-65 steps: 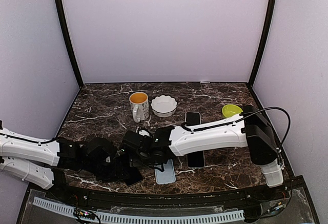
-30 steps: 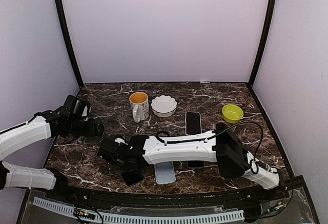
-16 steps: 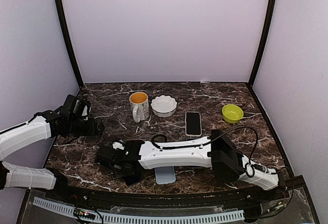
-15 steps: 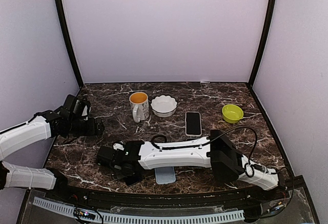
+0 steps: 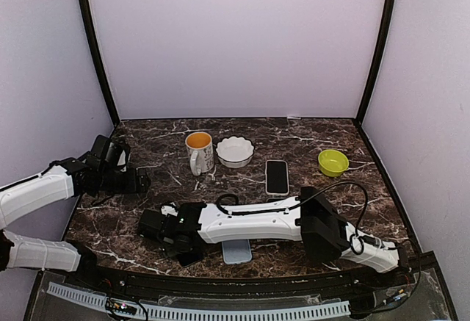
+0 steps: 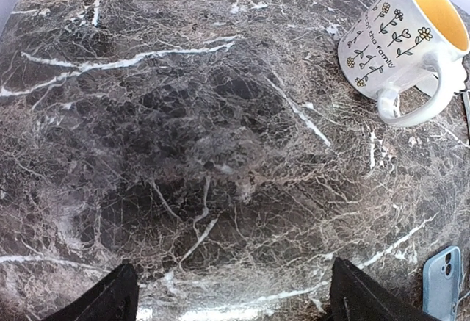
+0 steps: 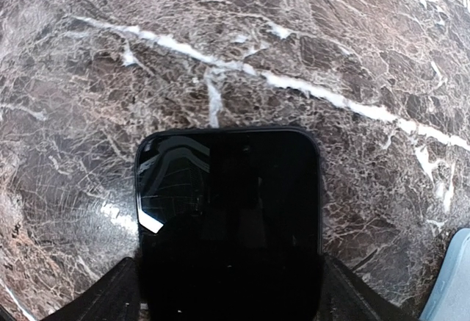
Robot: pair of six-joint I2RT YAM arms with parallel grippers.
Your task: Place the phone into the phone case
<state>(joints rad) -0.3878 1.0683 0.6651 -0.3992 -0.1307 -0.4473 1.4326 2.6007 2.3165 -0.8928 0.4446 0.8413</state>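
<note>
Right gripper (image 7: pixel 229 286) is down low at the bottom left of centre in the overhead view, with my right arm stretched flat across the lower part of the marble table (image 5: pixel 150 158). Through the right wrist camera the phone (image 7: pixel 229 211) fills the middle of the frame, black glass up and reflecting. My fingers (image 7: pixel 103 295) sit beside both of its long edges at the bottom, and I'm closing them to pinch the phone across its width. It rests on the marble. The phone case (image 5: pixel 236 250), pale blue, lies just right of that gripper at the bottom centre of the overhead view. It also shows as a sliver in the lower right corner of the right wrist view, apart from the phone. Left gripper (image 6: pixel 231 280) is off at the left side of the overhead view, well apart from the phone. Its two fingers are spread wide at the bottom corners of the left wrist frame, with only bare marble between them. Upper right in that frame stands a flowered mug (image 6: pixel 400 42), upright, yellow inside, handle towards the lower right. Overhead, a white bowl (image 5: pixel 235 151) sits just right of the mug. A second phone (image 5: pixel 277 177) lies right of centre, and a small green bowl (image 5: pixel 333 161) is further right.
</note>
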